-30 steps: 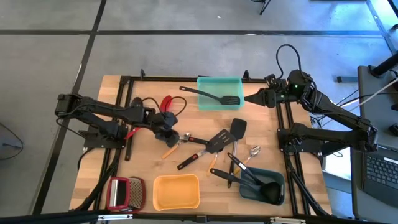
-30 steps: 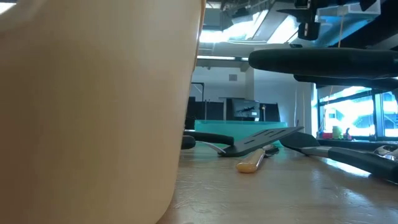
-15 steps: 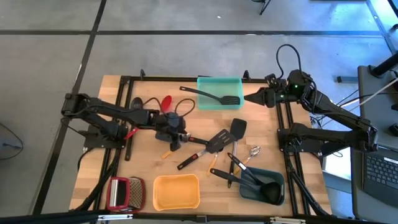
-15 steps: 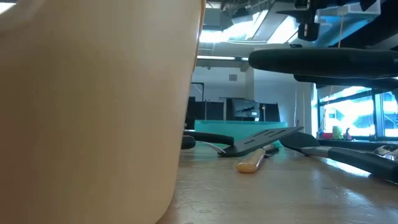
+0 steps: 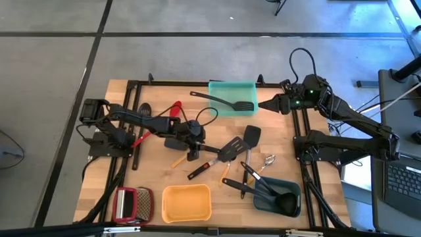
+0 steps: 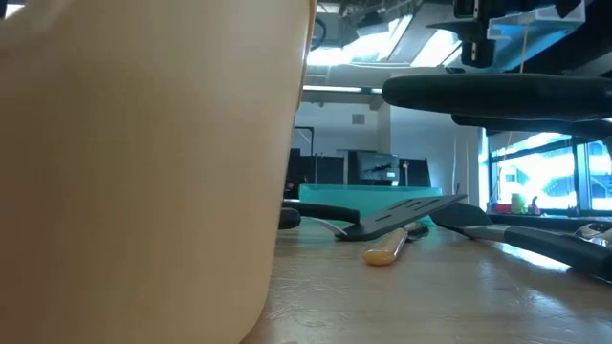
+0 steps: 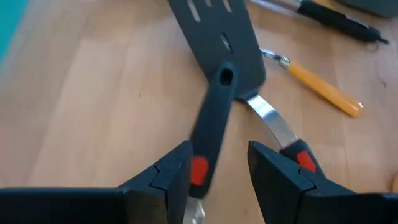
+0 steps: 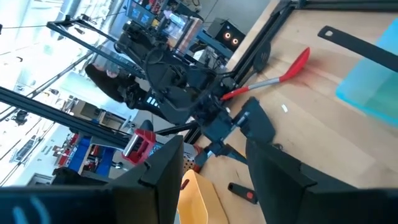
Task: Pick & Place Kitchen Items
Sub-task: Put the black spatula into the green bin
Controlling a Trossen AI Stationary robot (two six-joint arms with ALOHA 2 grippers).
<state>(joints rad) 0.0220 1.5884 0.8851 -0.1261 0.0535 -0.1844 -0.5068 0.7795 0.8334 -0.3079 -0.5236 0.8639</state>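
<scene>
Kitchen items lie loose mid-table: a slotted black turner [image 5: 230,150], a black handle with a red spot [image 5: 200,171], an orange-handled tool [image 5: 179,160], a black spatula [image 5: 252,136], small metal spoons [image 5: 266,161] and a red spoon [image 5: 175,108]. My left gripper [image 5: 193,153] hangs open just above the table. In the left wrist view its fingers [image 7: 217,165] stand on either side of the black handle [image 7: 208,134], which lies close to one finger. My right gripper [image 5: 263,103] waits open in the air beside the teal tray [image 5: 231,86], which holds a black turner [image 5: 223,102].
A grey-blue tray [image 5: 294,191] with black ladles sits near right. A yellow tray [image 5: 186,202] and a red-framed grater [image 5: 131,204] stand along the near edge. In the low view the yellow tray's wall [image 6: 143,172] blocks the left half. Bare wood lies near left.
My left gripper has moved toward the table's right edge and a little down, rolling about its own axis. It now stands over the black-handled utensils. The red spoon behind it shows more. The gap between its fingers has not changed.
</scene>
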